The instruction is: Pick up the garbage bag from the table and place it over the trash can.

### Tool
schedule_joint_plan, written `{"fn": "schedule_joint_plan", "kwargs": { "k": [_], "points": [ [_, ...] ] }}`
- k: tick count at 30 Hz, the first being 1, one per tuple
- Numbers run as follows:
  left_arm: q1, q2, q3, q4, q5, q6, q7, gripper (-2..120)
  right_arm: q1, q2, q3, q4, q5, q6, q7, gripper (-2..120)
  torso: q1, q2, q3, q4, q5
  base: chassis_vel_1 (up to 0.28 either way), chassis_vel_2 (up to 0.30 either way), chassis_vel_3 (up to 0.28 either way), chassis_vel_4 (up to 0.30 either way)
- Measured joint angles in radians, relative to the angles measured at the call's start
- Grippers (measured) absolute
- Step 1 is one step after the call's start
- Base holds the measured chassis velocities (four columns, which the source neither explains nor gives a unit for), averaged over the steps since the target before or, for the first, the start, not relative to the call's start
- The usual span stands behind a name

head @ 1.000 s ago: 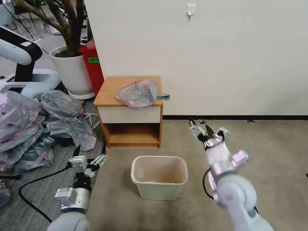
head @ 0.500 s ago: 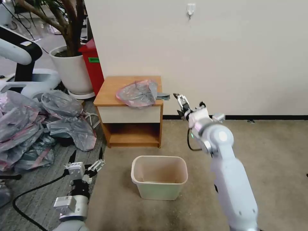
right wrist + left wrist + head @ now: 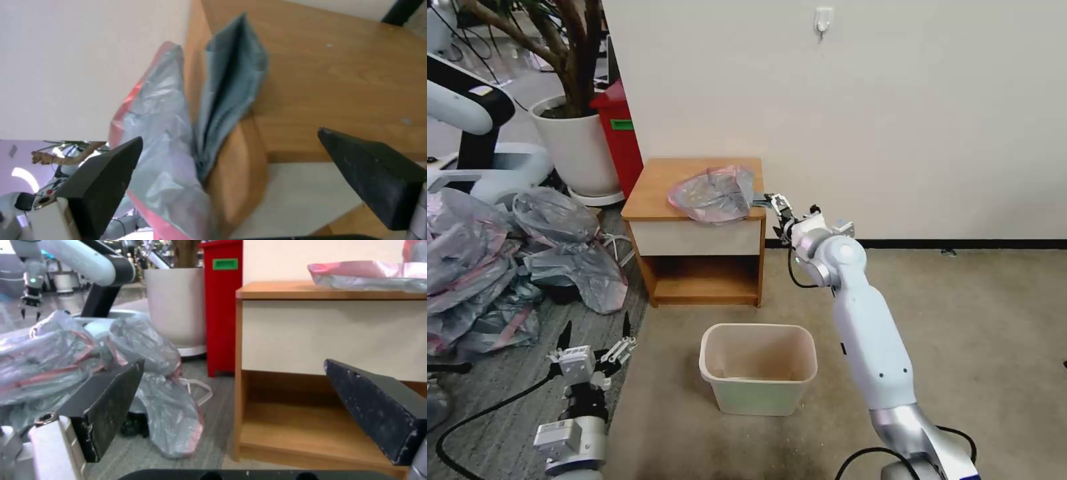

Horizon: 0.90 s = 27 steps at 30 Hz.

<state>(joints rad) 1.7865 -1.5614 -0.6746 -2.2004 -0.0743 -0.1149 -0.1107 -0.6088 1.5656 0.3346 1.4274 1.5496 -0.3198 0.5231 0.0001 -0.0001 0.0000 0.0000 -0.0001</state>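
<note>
the right hand (image 3: 775, 203), fingers apart, sits at the bench's (image 3: 660, 180) right edge beside the garbage bag (image 3: 714, 193), while the left hand (image 3: 594, 337) hangs open about level with the bench top.

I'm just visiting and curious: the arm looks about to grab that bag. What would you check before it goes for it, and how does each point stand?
1. Right gripper open: ok, its fingers are spread wide.
2. Right gripper lined up with the garbage bag: ok, it sits at the table corner, with the bag's overhanging fold between the fingers.
3. Bag already held: not ok, the fingers are not closed on it.
4. Bag free to lift: ok, nothing lies on it.
5. Trash can ready: ok, upright on the carpet, no liner in it.
6. Left gripper out of the way: ok, it is open beside the heap of bags.
</note>
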Motion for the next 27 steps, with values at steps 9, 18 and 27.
{"fn": "schedule_joint_plan", "kwargs": {
  "k": [9, 18, 27],
  "points": [
    [0.012, -0.025, -0.003, -0.006, 0.015, -0.008, -0.001, 100, 0.050, 0.010, -0.007, -0.049, -0.034, 0.017, -0.031, 100, 0.000, 0.000, 0.000, -0.0001, 0.0000, 0.000, 0.000, 0.000, 0.000],
    [0.022, -0.030, -0.015, -0.012, 0.019, -0.015, -0.003, 100, 0.079, 0.014, -0.008, -0.085, -0.061, 0.029, -0.048, 100, 0.000, 0.000, 0.000, -0.0001, 0.0000, 0.000, 0.000, 0.000, 0.000],
    [0.024, -0.039, -0.019, -0.012, 0.022, -0.020, -0.003, 100, 0.097, 0.029, -0.011, -0.118, -0.088, 0.042, -0.061, 96, 0.000, 0.000, 0.000, -0.0001, 0.0001, 0.000, 0.000, 0.000, 0.000]
  ]
}}
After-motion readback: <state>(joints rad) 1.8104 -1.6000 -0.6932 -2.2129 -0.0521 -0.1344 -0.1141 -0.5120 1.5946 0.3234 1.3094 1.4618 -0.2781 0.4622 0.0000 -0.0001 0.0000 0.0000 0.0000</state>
